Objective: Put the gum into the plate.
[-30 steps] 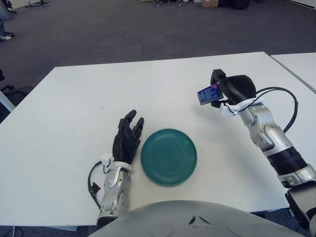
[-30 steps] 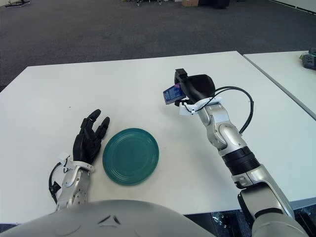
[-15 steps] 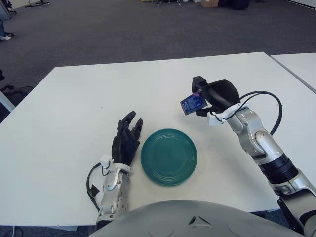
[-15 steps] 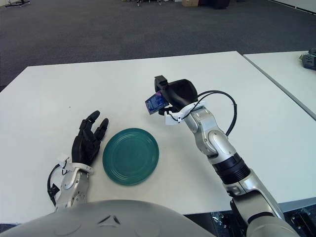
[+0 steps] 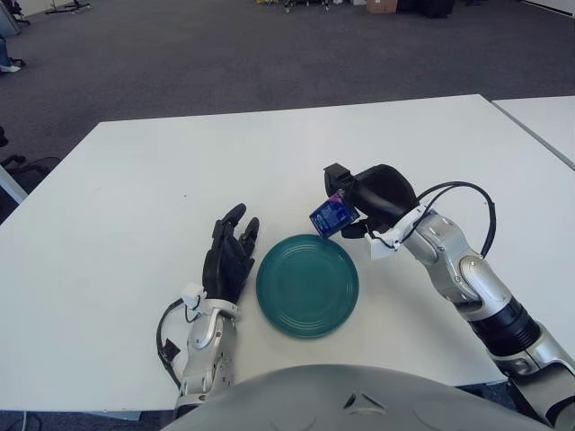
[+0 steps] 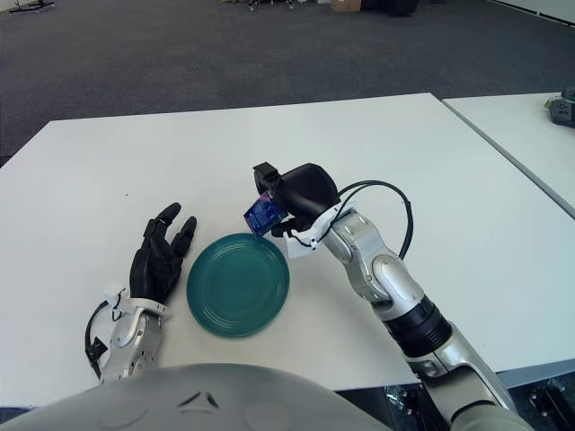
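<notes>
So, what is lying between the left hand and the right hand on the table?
Only the green plate lies between the left hand and the right hand, which holds the gum over the plate's far rim; both eye views show it.

glossy teal plate [image 5: 307, 285], matt white table [image 5: 126, 197]

plates counted: 1 green plate [image 5: 307, 285] | gum packs counted: 1 blue gum pack [image 5: 330, 216] | robot hands counted: 2, left hand [image 5: 230, 258], right hand [image 5: 373, 199] | tables seen: 2, main table [image 5: 135, 206], second table [image 5: 548, 121]
</notes>
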`<state>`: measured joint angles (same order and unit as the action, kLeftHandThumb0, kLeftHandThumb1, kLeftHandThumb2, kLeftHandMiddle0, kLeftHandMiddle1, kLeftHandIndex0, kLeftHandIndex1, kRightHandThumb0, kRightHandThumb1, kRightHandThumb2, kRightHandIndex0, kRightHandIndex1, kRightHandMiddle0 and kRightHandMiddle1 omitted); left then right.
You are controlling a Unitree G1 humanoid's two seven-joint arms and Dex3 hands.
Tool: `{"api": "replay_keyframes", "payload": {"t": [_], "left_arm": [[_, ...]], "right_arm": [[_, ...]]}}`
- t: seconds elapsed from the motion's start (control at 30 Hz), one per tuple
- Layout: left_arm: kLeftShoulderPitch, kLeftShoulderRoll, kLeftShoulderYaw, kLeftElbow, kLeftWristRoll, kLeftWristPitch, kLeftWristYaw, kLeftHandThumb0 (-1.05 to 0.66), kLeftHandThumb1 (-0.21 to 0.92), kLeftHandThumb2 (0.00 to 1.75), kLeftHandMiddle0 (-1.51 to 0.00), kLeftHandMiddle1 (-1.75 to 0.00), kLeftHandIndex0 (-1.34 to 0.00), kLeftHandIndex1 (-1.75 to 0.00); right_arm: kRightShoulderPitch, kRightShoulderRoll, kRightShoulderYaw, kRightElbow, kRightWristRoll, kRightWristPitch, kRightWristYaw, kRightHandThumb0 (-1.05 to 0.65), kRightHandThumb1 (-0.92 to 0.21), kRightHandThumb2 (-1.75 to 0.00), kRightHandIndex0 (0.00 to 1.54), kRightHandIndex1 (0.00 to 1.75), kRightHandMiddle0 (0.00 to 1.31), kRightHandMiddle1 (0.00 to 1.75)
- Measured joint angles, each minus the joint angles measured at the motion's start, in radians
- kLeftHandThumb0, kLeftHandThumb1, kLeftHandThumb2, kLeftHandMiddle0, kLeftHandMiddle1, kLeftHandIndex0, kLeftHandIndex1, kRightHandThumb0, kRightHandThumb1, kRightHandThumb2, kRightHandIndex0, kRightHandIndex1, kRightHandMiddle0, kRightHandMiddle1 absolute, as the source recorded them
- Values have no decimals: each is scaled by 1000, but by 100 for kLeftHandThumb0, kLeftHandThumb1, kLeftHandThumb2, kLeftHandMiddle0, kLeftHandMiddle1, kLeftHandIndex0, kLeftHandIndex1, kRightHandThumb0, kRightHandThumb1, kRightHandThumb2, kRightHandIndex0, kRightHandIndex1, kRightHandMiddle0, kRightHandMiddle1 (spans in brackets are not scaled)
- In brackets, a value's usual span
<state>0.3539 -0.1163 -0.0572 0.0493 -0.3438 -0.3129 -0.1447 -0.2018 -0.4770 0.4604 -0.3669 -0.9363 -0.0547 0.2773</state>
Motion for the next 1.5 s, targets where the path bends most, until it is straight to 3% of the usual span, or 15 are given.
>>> {"api": "replay_keyframes", "payload": {"t": [0.37,0.63,1.13,1.23,1.3,1.33,1.37,1.4,1.43,1.5], "left_arm": [[7,-1,-6,-9,-5,4,5,-105,92,96,-48,-2,-9,-90],[10,-2,-14,-16,-1,4,15,-105,92,95,-49,-3,-11,-90],[16,-3,-47,-30,13,9,45,-102,92,97,-44,0,0,-79],[17,-3,-52,-35,20,16,56,-101,92,96,-43,0,0,-76],[16,-3,-56,-36,26,18,64,-101,92,96,-42,0,0,-75],[16,-3,-57,-35,32,18,67,-101,92,96,-42,0,0,-75],[15,-3,-58,-32,37,14,69,-101,92,96,-41,0,0,-75],[14,-3,-59,-28,41,10,69,-101,92,96,-40,0,0,-75],[14,-2,-60,-23,45,2,70,-101,92,97,-40,0,0,-75],[13,-2,-62,-14,55,-12,70,-101,92,97,-38,0,0,-76]], "right_arm": [[77,38,41,-171,-42,-6,154,-43,-50,-109,99,175,47,175],[133,37,27,-181,0,-14,207,-41,-55,-102,91,175,44,175],[169,17,11,-183,21,-77,229,-42,-55,-103,96,175,44,175],[181,18,11,-182,20,-92,223,-41,-59,-97,90,175,41,175],[190,19,11,-179,14,-104,203,-39,-71,-80,73,175,33,175],[195,19,10,-176,10,-109,191,-46,-78,-76,60,160,25,166],[201,19,10,-172,3,-119,175,-58,-83,-76,50,133,18,152],[205,16,8,-167,-3,-126,164,-66,-86,-77,44,112,12,139],[208,13,6,-162,-12,-136,155,-69,-87,-77,42,104,10,134],[212,3,5,-154,-33,-148,147,-77,-90,-80,38,61,4,108]]}}
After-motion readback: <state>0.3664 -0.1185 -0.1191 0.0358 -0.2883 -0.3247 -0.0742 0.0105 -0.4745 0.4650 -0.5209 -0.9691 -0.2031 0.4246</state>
